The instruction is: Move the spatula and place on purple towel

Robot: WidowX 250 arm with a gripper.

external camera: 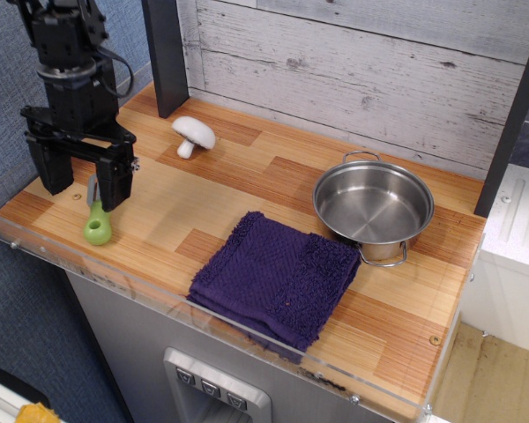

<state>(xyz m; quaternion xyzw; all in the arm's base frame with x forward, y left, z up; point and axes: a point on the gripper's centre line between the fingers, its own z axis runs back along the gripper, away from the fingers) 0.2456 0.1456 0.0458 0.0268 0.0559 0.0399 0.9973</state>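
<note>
Wooden counter (247, 198): striped plank top with a clear acrylic lip along the front edge; it bears all items below.

Purple towel (278, 278): folded, fuzzy, at front centre, its right corner just beside the pot.

Steel pot (373, 204): empty, two loop handles, right of centre.

Gripper (81, 179): black, at the left end of the counter, pointing down. Its two fingers are spread wide with nothing between them, straddling the spatula's blade end. Whether a finger touches the blade cannot be told.

Spatula (97, 225): lies flat near the front left edge, well apart from the towel. The lime-green handle shows; the grey blade is mostly hidden behind the gripper.

White toy mushroom (193, 134): tilted, near the back wall.
</note>
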